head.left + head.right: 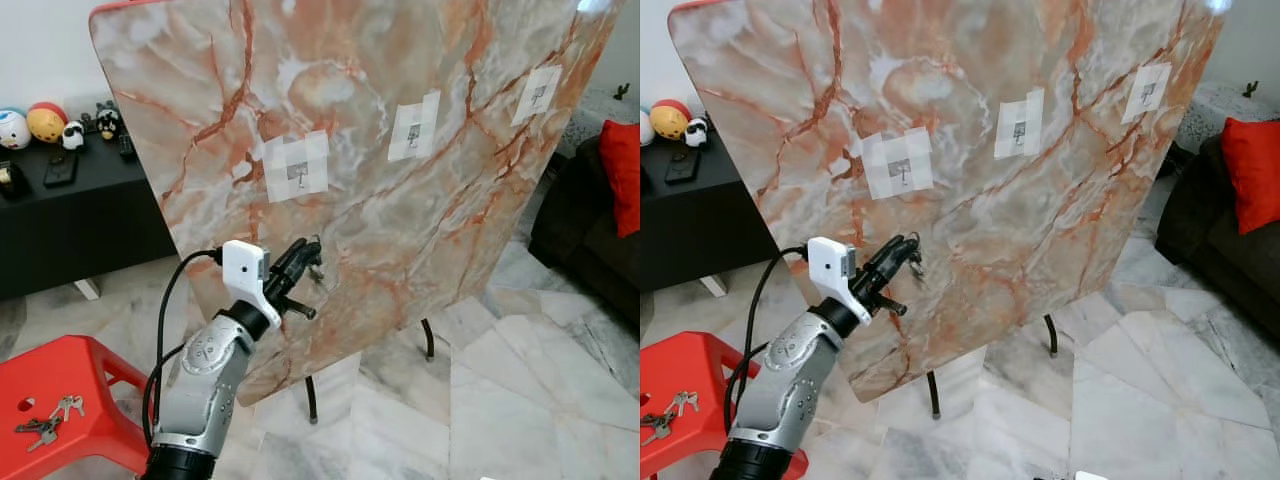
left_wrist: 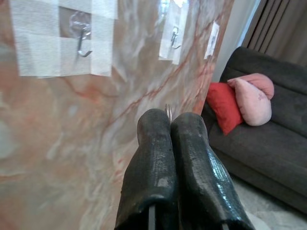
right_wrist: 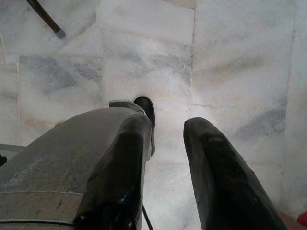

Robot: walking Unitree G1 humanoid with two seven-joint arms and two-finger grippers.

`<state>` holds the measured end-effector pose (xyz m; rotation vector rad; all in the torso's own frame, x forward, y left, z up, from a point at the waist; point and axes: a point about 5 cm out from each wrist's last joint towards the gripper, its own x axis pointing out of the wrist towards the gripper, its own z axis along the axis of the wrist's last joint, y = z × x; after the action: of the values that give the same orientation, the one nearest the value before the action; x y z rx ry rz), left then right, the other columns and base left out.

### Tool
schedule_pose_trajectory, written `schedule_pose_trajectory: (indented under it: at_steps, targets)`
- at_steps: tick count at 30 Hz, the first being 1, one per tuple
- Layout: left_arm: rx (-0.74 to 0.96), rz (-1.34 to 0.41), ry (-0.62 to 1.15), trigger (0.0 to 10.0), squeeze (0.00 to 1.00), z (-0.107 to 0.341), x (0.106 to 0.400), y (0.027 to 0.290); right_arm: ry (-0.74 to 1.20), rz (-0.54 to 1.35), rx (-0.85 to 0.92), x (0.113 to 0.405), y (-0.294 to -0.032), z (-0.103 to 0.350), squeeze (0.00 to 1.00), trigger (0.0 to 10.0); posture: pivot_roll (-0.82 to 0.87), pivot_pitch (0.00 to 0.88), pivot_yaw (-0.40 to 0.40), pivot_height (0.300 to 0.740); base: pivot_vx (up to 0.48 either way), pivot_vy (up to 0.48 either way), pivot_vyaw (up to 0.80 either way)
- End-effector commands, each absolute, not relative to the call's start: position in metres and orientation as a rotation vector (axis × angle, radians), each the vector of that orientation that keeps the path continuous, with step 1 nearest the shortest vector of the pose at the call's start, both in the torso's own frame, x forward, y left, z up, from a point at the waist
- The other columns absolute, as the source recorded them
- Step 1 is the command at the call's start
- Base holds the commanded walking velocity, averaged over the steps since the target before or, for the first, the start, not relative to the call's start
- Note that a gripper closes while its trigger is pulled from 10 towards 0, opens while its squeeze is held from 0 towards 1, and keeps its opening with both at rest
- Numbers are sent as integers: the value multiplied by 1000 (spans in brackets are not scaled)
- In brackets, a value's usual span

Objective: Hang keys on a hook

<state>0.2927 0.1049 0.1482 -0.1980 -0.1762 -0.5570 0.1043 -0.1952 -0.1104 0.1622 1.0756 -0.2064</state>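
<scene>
Even, bright indoor daylight fills both head views, and we note a washed-out glare patch at the upper right corner of the tilted marble board (image 1: pixel 400 180), with soft shadow beneath it on the pale floor (image 1: pixel 540 400). In the left wrist view we see the left gripper (image 2: pixel 171 120) in sharp focus while the sofa (image 2: pixel 268 139) behind falls slightly soft. In the right wrist view the right gripper (image 3: pixel 168 127) is dark and close, its fingers faintly glossy against the evenly lit tiles.
</scene>
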Motion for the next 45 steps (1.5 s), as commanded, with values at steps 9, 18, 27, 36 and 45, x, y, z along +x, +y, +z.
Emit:
schedule_pose_trajectory:
  at_steps: [9,18,27,36,45]
  targets:
    - [-191,-523,-210,10000,0,149,294,98,1087,-210,164,101,-194,-111,0,10000,41,0,-21,740,0,0,0]
    - [-112,-535,-200,10000,0,140,296,95,1086,-203,160,101,-194,-111,0,10000,43,0,-29,740,0,0,0]
    - [181,-639,-249,10000,0,147,296,107,1088,-200,152,101,-195,-111,0,10000,50,0,-34,740,0,0,0]
    - [149,-691,-267,10000,0,149,293,94,1085,-200,147,101,-197,-111,0,10000,39,0,-42,740,0,0,0]
    - [109,-683,-269,10000,0,146,291,87,1091,-195,137,99,-199,-111,0,10000,36,0,-49,740,0,0,0]
